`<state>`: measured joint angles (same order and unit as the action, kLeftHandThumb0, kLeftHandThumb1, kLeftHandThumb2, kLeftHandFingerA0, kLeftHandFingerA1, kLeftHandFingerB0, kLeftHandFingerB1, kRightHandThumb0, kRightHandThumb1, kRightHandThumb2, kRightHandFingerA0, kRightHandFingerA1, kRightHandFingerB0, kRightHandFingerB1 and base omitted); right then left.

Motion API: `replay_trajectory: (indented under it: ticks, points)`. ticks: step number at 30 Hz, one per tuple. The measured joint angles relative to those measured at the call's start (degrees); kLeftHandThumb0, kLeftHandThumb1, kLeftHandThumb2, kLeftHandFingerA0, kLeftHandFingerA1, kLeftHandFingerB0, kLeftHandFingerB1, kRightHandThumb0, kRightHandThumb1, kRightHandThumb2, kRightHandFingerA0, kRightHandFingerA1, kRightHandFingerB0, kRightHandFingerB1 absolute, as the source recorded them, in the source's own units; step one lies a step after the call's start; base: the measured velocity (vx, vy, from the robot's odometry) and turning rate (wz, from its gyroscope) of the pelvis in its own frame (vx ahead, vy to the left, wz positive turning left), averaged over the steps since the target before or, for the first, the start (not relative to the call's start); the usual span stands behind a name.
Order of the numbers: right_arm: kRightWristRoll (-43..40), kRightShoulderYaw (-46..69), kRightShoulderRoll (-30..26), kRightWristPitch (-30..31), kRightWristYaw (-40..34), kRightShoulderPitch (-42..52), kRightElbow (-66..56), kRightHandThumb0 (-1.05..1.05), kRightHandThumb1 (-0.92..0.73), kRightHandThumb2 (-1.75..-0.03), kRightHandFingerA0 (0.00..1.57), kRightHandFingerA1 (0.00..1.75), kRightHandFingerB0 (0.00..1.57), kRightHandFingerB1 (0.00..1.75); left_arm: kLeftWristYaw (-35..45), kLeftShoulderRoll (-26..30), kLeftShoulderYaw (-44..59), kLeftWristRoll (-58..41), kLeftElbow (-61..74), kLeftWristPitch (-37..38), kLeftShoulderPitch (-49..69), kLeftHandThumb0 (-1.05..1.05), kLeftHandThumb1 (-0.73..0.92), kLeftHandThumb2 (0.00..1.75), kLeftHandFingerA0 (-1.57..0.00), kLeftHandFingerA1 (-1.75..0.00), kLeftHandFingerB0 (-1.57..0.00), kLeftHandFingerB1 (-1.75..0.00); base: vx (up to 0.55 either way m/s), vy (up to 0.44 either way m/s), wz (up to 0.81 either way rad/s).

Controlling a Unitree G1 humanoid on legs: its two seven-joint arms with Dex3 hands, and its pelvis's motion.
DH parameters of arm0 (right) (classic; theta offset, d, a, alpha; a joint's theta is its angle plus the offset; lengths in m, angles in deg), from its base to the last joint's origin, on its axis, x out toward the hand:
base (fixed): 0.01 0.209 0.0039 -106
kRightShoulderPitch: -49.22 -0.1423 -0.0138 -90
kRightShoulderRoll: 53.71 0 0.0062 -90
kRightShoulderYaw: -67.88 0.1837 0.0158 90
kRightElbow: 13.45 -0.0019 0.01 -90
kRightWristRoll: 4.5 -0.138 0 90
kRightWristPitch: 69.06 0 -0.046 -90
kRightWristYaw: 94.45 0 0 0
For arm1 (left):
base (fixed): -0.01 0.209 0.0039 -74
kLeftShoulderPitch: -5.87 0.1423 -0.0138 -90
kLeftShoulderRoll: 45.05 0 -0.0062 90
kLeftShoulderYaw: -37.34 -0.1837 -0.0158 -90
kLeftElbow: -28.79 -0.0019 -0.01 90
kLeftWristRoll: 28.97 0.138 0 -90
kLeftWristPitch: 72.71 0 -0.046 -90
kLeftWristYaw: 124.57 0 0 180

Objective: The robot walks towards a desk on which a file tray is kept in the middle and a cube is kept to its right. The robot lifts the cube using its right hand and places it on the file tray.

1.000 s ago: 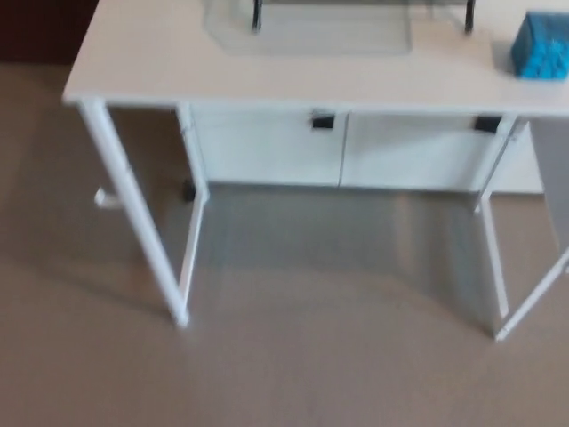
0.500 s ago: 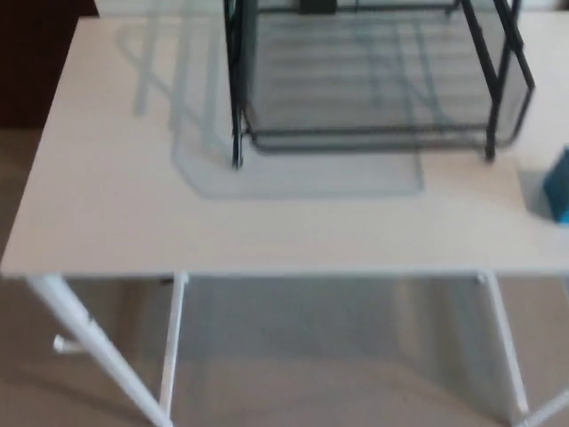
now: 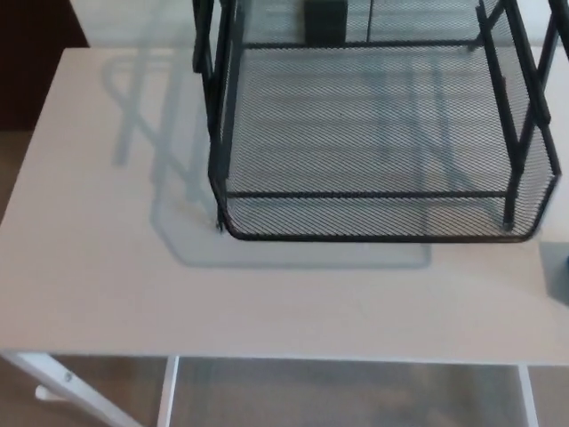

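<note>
Head view: black mesh file tray (image 3: 373,237) centred on white desk (image 3: 107,294); both hands out of view.

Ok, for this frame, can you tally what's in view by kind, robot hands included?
desk: 1
file tray: 1
dark block behind the tray: 1
cube: 0 that can be made out
robot hands: 0
Total: 3 things
</note>
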<state>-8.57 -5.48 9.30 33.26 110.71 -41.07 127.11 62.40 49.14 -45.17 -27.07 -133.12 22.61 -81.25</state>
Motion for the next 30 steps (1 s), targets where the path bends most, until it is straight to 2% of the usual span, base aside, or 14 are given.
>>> replay_trajectory:
  ticks: [1, 5, 7, 8, 10, 11, 17, 18, 21, 23, 24, 27, 28, 30]
  points:
    - [-0.07, 0.26, -0.13, 0.15, -0.16, -0.20, 0.75, -0.56, -0.53, -0.77, 0.28, 0.47, 0.21, 0.40, 0.08, -0.18, 0.00, -0.03, 0.40, 0.02, -0.26, -0.60, 0.80, 0.64, -0.21, -0.45, -0.20, -0.34, 0.15, 0.313, -0.20]
    - [0.30, -0.10, -0.15, -0.03, -1.06, -0.39, 1.60, -0.58, -0.56, -0.82, 0.37, 0.51, 0.18, 0.40, 0.22, 0.65, 0.58, -0.24, 1.82, 0.02, 0.10, -0.59, 0.80, 0.64, -0.19, -0.45, -0.20, -0.35, 0.09, 0.262, -0.03]
    - [0.62, -0.38, -0.16, -0.13, -1.36, 0.53, 0.60, -0.51, -0.67, -0.61, 0.33, 0.38, 0.25, 0.29, 0.43, 0.62, 0.81, -0.35, 1.88, 0.02, 0.43, -0.59, 0.79, 0.63, -0.17, -0.47, -0.18, -0.36, -0.09, 0.081, -0.05]
    - [0.67, -0.36, -0.16, -0.12, -1.43, 0.86, 0.08, -0.60, -0.56, -0.83, 0.34, 0.49, 0.19, 0.40, 0.49, 0.60, 1.06, -0.45, 1.88, 0.01, 0.45, -0.59, 0.79, 0.63, -0.17, -0.47, -0.19, -0.36, -0.11, 0.044, -0.01]
    - [1.11, -0.92, -0.30, -0.15, -1.66, 0.86, 0.13, -0.55, -0.66, -0.60, 0.48, 0.42, 0.25, 0.29, 0.51, 0.52, 1.53, -0.60, 1.86, 0.00, 0.54, -0.61, 0.80, 0.64, -0.20, -0.46, -0.19, -0.35, -0.14, -0.012, 0.01]
    - [1.34, -1.17, -0.39, -0.16, -1.78, 0.75, 0.22, -0.59, -0.56, -0.83, 0.41, 0.52, 0.17, 0.40, 0.50, 0.50, 1.56, -0.61, 1.82, 0.00, 0.43, -0.60, 0.80, 0.63, -0.21, -0.46, -0.20, -0.35, -0.16, -0.056, 0.01]
    - [2.40, -2.79, -1.16, -0.13, -2.77, 0.45, 1.43, -0.54, -0.66, -0.60, 0.48, 0.41, 0.25, 0.29, 0.55, 0.00, 1.53, -0.58, 1.67, -0.01, 0.48, -0.59, 0.79, 0.64, -0.18, -0.46, -0.18, -0.35, -0.26, -0.109, -0.15]
    - [2.64, -2.92, -2.06, -0.12, -3.12, 0.43, 1.33, -0.63, -0.57, -0.85, 0.53, 0.54, 0.21, 0.42, 0.61, -0.13, 1.54, -0.60, 1.72, -0.03, 0.69, -0.59, 0.80, 0.64, -0.18, -0.46, -0.16, -0.35, -0.16, -0.064, 0.00]
    - [2.90, -3.10, -2.77, 0.31, -3.06, -0.06, 1.49, -0.60, -0.55, -0.82, 0.33, 0.49, 0.17, 0.40, 0.64, -0.21, 1.66, -0.67, 2.06, -0.03, 0.71, -0.60, 0.80, 0.63, -0.15, -0.47, -0.17, -0.36, -0.12, -0.022, -0.10]
    - [2.83, -2.94, -2.78, 0.61, -2.89, -0.82, 2.30, -0.59, -0.63, -0.60, 0.53, 0.43, 0.24, 0.29, 0.67, -0.24, 1.93, -0.75, 2.09, -0.01, 0.52, -0.61, 0.80, 0.64, -0.18, -0.47, -0.18, -0.36, -0.11, 0.039, -0.02]
    - [2.92, -3.02, -2.77, 0.49, -2.97, -1.19, 3.08, -0.68, -0.57, -0.85, 0.53, 0.56, 0.19, 0.41, 0.66, -0.24, 1.99, -0.76, 2.06, -0.01, 0.42, -0.61, 0.81, 0.63, -0.22, -0.48, -0.20, -0.36, -0.12, 0.064, 0.01]
    - [3.42, -3.88, -2.78, 0.13, -3.20, -1.84, 4.02, -0.58, -0.70, -0.61, 0.62, 0.45, 0.21, 0.29, 0.56, -0.26, 1.86, -0.68, 1.89, -0.02, 0.49, -0.60, 0.80, 0.64, -0.20, -0.46, -0.20, -0.35, -0.05, 0.155, -0.06]
    - [3.59, -4.13, -2.93, -0.06, -3.12, -1.58, 2.91, -0.67, -0.59, -0.87, 0.57, 0.56, 0.16, 0.41, 0.53, -0.26, 1.88, -0.69, 1.81, -0.02, 0.47, -0.59, 0.81, 0.64, -0.21, -0.46, -0.20, -0.35, -0.04, 0.241, -0.10]
    - [3.75, -4.61, -3.40, -0.27, -2.99, -1.86, 2.38, -0.58, -0.69, -0.61, 0.63, 0.44, 0.21, 0.29, 0.61, -0.70, 1.90, -0.70, 1.75, -0.04, 0.46, -0.60, 0.80, 0.64, -0.19, -0.46, -0.19, -0.36, -0.05, 0.273, 0.17]
